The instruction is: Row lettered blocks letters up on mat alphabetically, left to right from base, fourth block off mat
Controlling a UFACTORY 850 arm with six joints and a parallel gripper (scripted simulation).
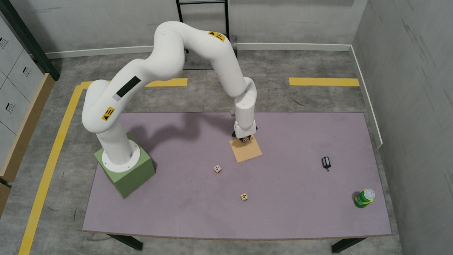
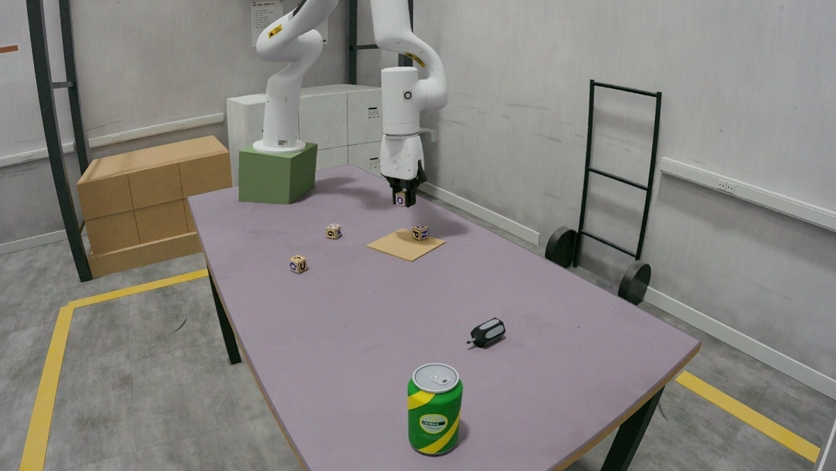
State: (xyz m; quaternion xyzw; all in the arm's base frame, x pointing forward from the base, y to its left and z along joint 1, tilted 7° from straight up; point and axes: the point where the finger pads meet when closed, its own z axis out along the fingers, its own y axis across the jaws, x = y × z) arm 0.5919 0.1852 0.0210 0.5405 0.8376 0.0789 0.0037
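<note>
My gripper (image 2: 402, 197) is shut on a wooden letter block (image 2: 401, 200) that shows an O on its side, and holds it well above the table, over the far edge of the tan mat (image 2: 405, 244). In the overhead view the gripper (image 1: 244, 138) covers the mat's far right corner (image 1: 245, 148). A second block (image 2: 419, 232) stands on the mat's far side; the arm hides it from overhead. A block with G on top (image 1: 217, 168) and a block with 9 on top (image 1: 244, 197) lie on the table off the mat.
A green drink can (image 1: 364, 198) stands near the table's right front corner. A small black tool (image 1: 325, 162) lies right of the mat. The robot's green base (image 1: 124, 168) is at the left. Cardboard boxes (image 2: 149, 196) stand beside the table.
</note>
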